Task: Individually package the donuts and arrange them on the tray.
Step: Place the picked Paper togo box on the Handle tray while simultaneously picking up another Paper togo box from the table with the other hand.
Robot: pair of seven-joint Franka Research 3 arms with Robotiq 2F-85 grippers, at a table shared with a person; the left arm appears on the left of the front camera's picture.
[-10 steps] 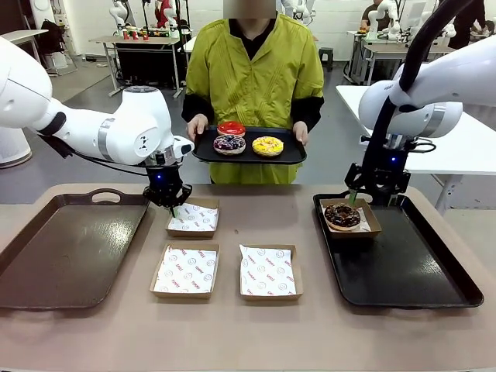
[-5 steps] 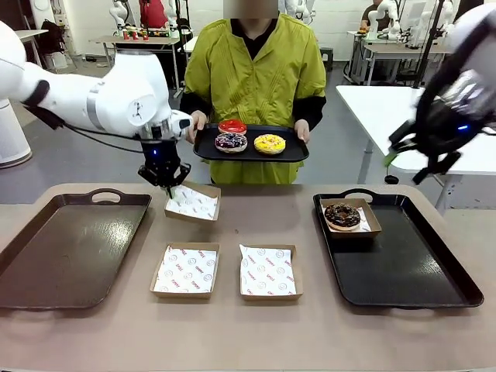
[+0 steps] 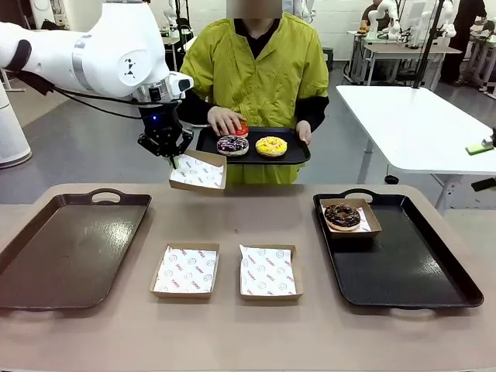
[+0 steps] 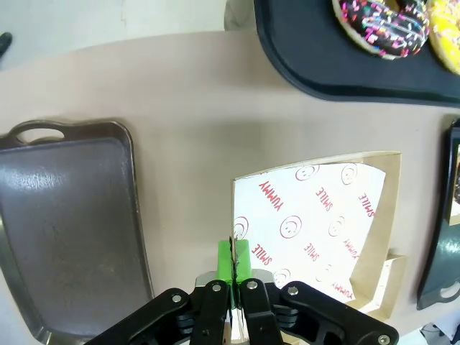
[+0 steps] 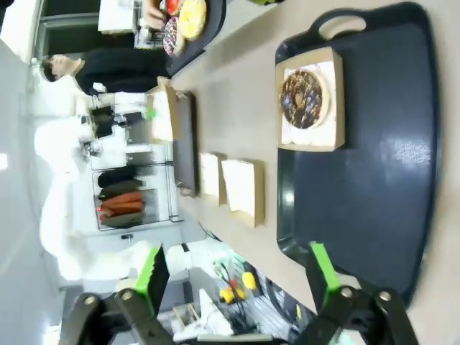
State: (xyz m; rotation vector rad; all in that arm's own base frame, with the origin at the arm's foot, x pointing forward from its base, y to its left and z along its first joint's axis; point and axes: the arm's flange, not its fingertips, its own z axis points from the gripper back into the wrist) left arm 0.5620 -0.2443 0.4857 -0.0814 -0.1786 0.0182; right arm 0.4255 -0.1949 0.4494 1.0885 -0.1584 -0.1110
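While a chocolate donut [image 3: 342,215] sits boxed at a far corner of the black tray [image 3: 411,271], three more lie on the small tray [image 3: 298,153] the person holds: a dark sprinkled donut [image 3: 232,144], a yellow donut [image 3: 271,146] and a red donut [image 3: 243,129] half under the person's hand [image 3: 225,120]. Just beside it the left gripper [image 3: 172,155] holds a lined box [image 3: 198,172] aloft; its wrist view shows the fingers [image 4: 213,305] pinched tight on the rim. The right wrist view shows the right gripper [image 5: 237,277] spread wide, empty. Two spare boxes [image 3: 186,270] lie between the black tray and a brown tray [image 3: 66,248]

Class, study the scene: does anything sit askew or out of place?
One paper-lined brown cardboard box hangs tilted above the table, pinched at its edge by the shut left claw. The two matching boxes lie flat below.
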